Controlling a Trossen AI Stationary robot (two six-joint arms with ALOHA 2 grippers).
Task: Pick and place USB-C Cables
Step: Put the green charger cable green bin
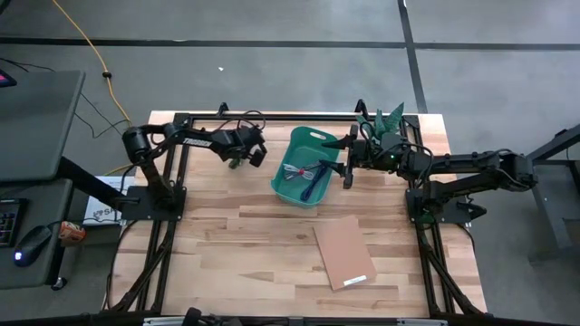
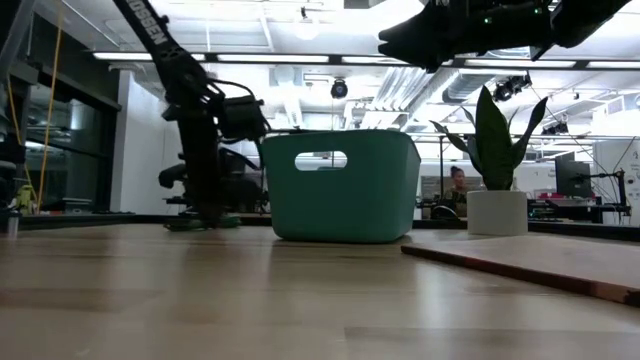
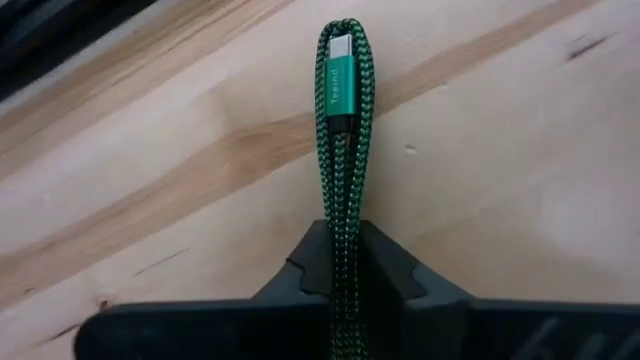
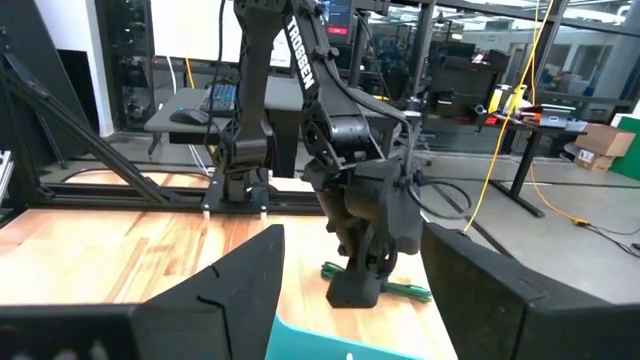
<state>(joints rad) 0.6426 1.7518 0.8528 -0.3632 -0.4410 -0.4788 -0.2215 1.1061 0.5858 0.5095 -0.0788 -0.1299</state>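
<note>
The green USB-C cable (image 3: 343,130) lies on the bare wood of the desk (image 1: 254,244), at its far left part, just left of the teal bin (image 1: 308,166). It is folded into a slim braided bundle, with a green metal plug at the end pointing away from the arm. The left pincer (image 3: 345,285) is down on it, its two dark fingers clamped together on the bundle's near end; the rest of the cable rests flat on the wood.

Inside the bin lie other cable bundles (image 1: 304,174), a dark blue one and a pale one with red among them, tangled so that they are hard to separate.

The right pincer (image 1: 350,163) hangs above the bin's right rim, fingers spread wide apart and holding nothing.

A brown cardboard sheet (image 1: 343,252) lies nearer on the desk, right of centre. A potted plant (image 2: 497,170) stands at the far right corner.
</note>
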